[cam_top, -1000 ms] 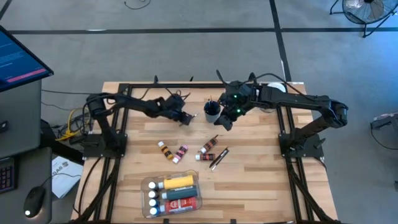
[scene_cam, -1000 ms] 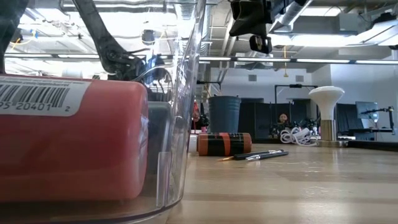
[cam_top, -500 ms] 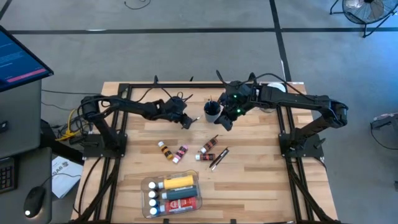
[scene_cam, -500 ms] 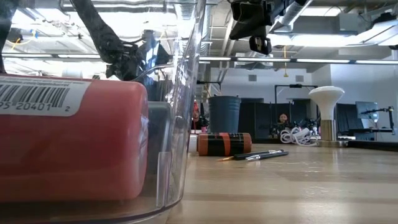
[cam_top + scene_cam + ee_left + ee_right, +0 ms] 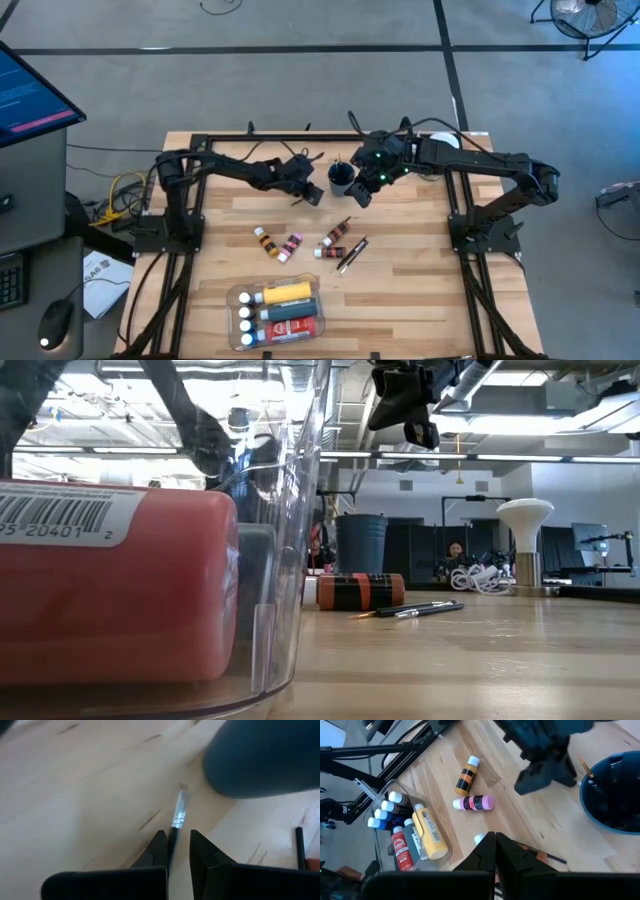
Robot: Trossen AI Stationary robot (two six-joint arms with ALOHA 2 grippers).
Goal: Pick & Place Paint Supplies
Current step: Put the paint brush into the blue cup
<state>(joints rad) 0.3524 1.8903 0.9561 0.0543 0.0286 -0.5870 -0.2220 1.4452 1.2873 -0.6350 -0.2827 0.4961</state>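
Observation:
My left gripper [image 5: 312,190] hangs just left of the dark blue cup [image 5: 340,180], shut on a thin dark-handled brush [image 5: 178,815]. The brush's pale tip [image 5: 585,767] points at the table beside the cup. My right gripper [image 5: 362,196] hovers shut and empty on the cup's right side, above the table. Four small paint tubes [image 5: 265,240], [image 5: 291,245], [image 5: 335,238] and another brush [image 5: 352,255] lie flat on the wood. A clear bin [image 5: 235,300] near the front edge holds the yellow bottle [image 5: 287,292] and other bottles. My left gripper pinches the brush's dark handle [image 5: 172,839] just behind the silver ferrule, between its two fingers [image 5: 156,851]. The fingers slant down toward the cup and the brush lies along them. Its bristle end sticks out ahead of the fingertips, beside the cup.
The black frame rails [image 5: 195,215] run along both sides and the back of the wooden table. In the low view the clear bin's wall [image 5: 290,560] and a red bottle [image 5: 110,590] fill the left half. Bare wood lies between the tubes and the cup.
My left gripper has moved toward the table's right edge, closing on the dark cup, and has carried the brush with it. It has stayed shut on the brush. My right gripper has kept its place.

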